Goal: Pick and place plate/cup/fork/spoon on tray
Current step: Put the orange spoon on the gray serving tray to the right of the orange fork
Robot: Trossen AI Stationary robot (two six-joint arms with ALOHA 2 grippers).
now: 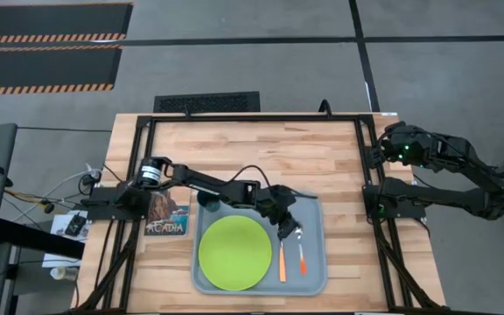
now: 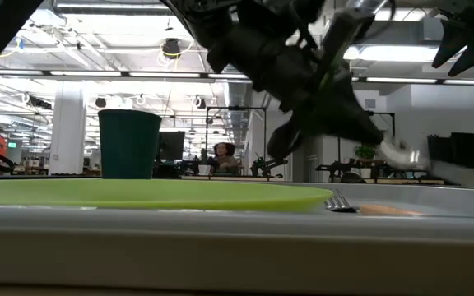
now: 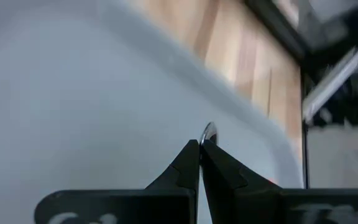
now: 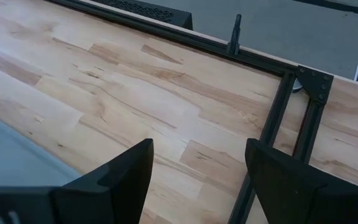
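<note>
When seen from above, one tray [image 1: 315, 278] lies on the wooden table [image 1: 261, 149], and on it sit one green plate [image 1: 234, 253] and one fork, with one spoon [image 1: 301, 254] held above the tray, the last two side by side to the right of the plate, each with an orange handle. One dark cup [image 1: 206, 202] stands at the tray's far left corner, partly hidden by the left arm. One picture card [image 1: 165, 215] lies on the table just left of the tray. The left gripper [image 1: 290, 229] reaches over the tray, holding the spoon by its bowl end; the right arm is folded back at the table's right edge, away from all of it. From table height, one cup [image 2: 129, 144] stands upright behind the flat plate [image 2: 163, 194], and the fork tines [image 2: 339, 201] lie on the tray [image 2: 220, 238] just right of the plate. The left gripper [image 2: 397, 152] hangs above the tray with something pale and blurry at its tip. Looking from the left wrist, the two dark fingers [image 3: 188, 165] are pressed tight together over the pale tray [image 3: 73, 112], with a small shiny bit of metal pinched at their tips. Looking from the right wrist, the right gripper [image 4: 197, 168] has its two fingers spread wide with nothing between them, above bare table [image 4: 135, 87] beside the black frame [image 4: 278, 106].
</note>
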